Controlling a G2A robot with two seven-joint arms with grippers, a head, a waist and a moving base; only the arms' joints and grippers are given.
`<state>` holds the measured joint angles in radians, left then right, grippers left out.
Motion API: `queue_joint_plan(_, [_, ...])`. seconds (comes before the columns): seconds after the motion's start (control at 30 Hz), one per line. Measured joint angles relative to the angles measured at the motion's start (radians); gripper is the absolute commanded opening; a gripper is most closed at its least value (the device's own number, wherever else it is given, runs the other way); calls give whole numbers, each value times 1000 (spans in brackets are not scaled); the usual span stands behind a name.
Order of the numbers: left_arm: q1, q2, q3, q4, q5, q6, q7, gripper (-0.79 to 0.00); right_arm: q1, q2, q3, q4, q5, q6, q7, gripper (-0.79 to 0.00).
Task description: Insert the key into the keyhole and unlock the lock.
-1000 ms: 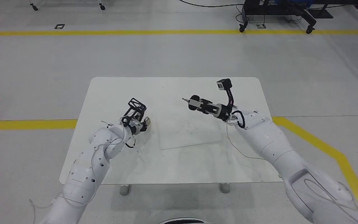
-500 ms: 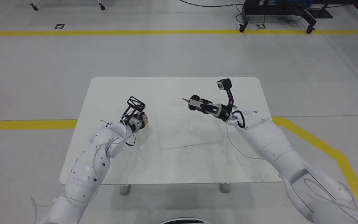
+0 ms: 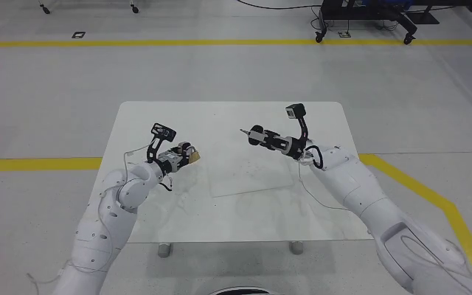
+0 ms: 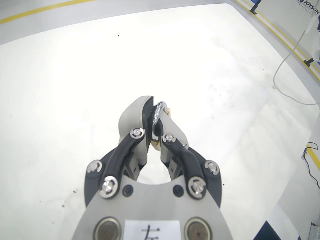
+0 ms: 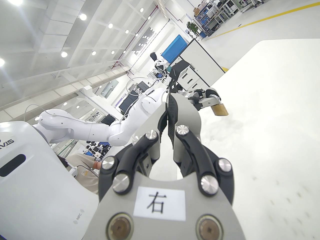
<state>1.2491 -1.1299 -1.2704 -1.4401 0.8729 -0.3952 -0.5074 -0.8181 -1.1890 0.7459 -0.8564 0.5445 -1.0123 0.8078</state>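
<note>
**Lock held on the left, key on the right, well apart**

Lock (image 5: 220, 109) sat in the left gripper (image 4: 156, 107). The fingers were nearly closed on its silver shackle (image 4: 157, 112), and the brass body stuck out past the fingertips, off the table (image 3: 221, 214). In the top view the left arm ran up from 7 o'clock over the table's left half. Its gripper pointed towards 3 o'clock, at the other arm.

The right gripper (image 5: 171, 101) had its fingers pressed together. In the top view a thin metal tip, apparently the key (image 3: 243, 132), poked out beyond them. From its own wrist view I could not make out the key between the pads. The right arm came in from 4 o'clock, and its gripper pointed to about 10 o'clock above the table's middle.

Seen from the lock, the key tip lay at about 2 o'clock, with open tabletop between them.

Beyond the table, at 12 o'clock, a yellow floor line (image 3: 221, 42) crossed the grey floor.
</note>
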Motion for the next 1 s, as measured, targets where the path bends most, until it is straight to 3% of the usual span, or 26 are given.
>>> queue_joint_plan(0.13, [4,-2,4,2,-16,-3,1,-785,0,0,0,0,0,0,0,-785])
queue_joint_plan(0.2, [-8,-9,6,34,-112,-27,-40,-785,-8,0,8,-10,-6,18,-27,-785])
queue_joint_plan(0.3, [-73,-20,7,123,-424,-46,-203,-785,-18,-3,23,-26,-58,48,-109,-785])
queue_joint_plan(0.47, [-203,-35,28,259,-916,-1,-487,-785,-33,-13,27,-66,-121,49,-183,-785])
queue_joint_plan(0.63, [-282,-55,74,350,-1192,40,-648,-785,-43,-22,33,-100,-120,57,-210,-785])
queue_joint_plan(1.0, [-284,-56,78,354,-1213,42,-656,-785,-45,-23,33,-105,-112,59,-210,-785])
